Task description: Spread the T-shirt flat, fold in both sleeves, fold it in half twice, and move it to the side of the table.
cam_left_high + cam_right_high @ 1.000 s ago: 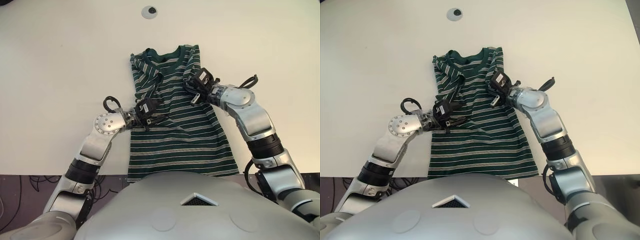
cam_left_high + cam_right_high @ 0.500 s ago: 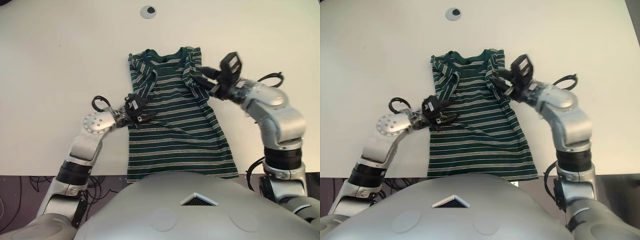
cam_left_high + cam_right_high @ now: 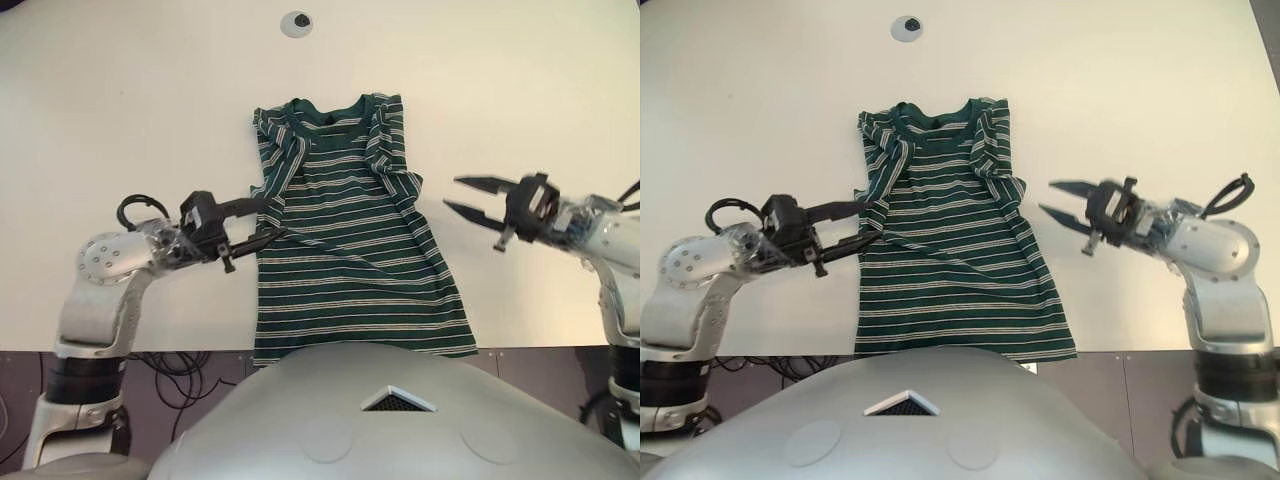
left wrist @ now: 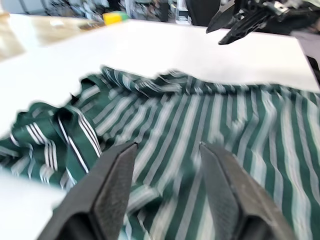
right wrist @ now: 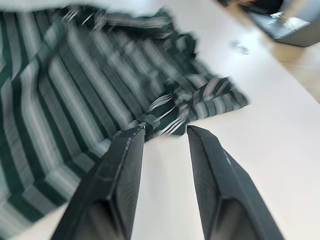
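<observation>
— Where is the T-shirt?

— In the middle of the white counter, with the collar at the far end and the hem at the near edge. It is green with pale stripes, and the body lies mostly flat.

— And the sleeves?

— Both are turned in over the body. The left sleeve is a bunched strip slanting down from the shoulder. The right sleeve ends in a small crumpled knot at the shirt's right edge (neither is a tidy fold).

— The left gripper?

— It is raised above the shirt's left edge, about halfway down the side, pointing in toward the cloth. Its two fingers are spread apart with nothing between them. In the head views the tips overlap the striped edge, and in the left wrist view the stripes run under the gap. I cannot tell whether the tips touch the cloth.

— The right gripper?

— It is over bare counter to the right of the shirt, level with that crumpled sleeve end but clearly apart from it. Its fingers are also partly spread and hold nothing, with the tips aimed back toward the shirt.

— Anything else on the counter?

— A small round grey disc near the far edge, beyond the collar and well apart from the shirt.
</observation>
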You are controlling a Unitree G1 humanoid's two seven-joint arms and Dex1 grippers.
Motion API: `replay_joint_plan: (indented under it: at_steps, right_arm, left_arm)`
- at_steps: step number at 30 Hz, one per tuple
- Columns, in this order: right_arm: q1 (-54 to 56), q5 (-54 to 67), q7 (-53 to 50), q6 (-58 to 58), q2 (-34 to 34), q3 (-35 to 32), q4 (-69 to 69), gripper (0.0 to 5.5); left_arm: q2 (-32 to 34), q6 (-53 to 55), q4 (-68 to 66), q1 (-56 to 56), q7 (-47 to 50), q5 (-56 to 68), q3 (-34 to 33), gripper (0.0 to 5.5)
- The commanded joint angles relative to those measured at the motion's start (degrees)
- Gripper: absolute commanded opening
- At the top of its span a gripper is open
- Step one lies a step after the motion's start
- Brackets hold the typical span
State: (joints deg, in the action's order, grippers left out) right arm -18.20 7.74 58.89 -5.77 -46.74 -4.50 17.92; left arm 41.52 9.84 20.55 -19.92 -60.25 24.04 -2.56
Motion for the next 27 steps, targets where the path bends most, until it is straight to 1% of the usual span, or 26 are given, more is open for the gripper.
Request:
replay_joint_plan:
  at_steps: [1,4,7,9,12,17,20,24,27]
  right_arm:
    - [-6.93,-5.78,2.38,-14.58,-4.94,-0.6,-4.28,1.57]
    - [-11.5,-8.39,2.52,-20.54,-6.95,-1.22,-5.04,1.57]
    - [-14.73,-16.36,-0.07,-24.85,-9.06,-1.82,-5.27,1.57]
    - [-17.21,-18.95,-0.37,-26.08,-9.82,-1.84,-4.34,1.57]
    - [-20.61,-19.04,0.1,-25.85,-11.11,-2.07,-1.14,1.57]
    - [-21.97,-19.94,-0.56,-25.81,-11.42,0.3,1.74,1.57]
    - [-21.79,-20.91,-1.47,-25.81,-10.6,2.56,3.56,1.57]
    - [-20.59,-21.01,-2.06,-25.32,-11.09,4.17,5.01,1.57]
    - [-18.85,-21.59,-2.09,-25.15,-10.98,6.48,4.64,1.02]
  left_arm:
    - [5.97,-4.99,0.06,-7.38,-0.63,-8.62,-1.38,3.01]
    - [11.43,-10.8,0.73,-12.18,-1.12,-16.67,-3.66,3.37]
    - [16.19,-19.63,0.12,-13.64,-0.28,-27.2,-2.83,3.37]
    - [17.34,-22.57,1.19,-13.73,-0.64,-28.99,-2.38,3.37]
    - [18.28,-22.96,3.25,-14.72,-2.67,-27.08,-1.24,3.37]
    - [17.58,-23.68,5.11,-16.89,-5.19,-22.77,1.8,3.37]
    - [15.61,-25.32,3.15,-13.48,-5.37,-24.53,7.31,3.37]
    - [15.01,-26.59,1.23,-10.46,-4.9,-27.25,11.76,3.37]
    - [14.05,-27.88,-1.06,-7.07,-4.12,-30.11,14.88,3.42]
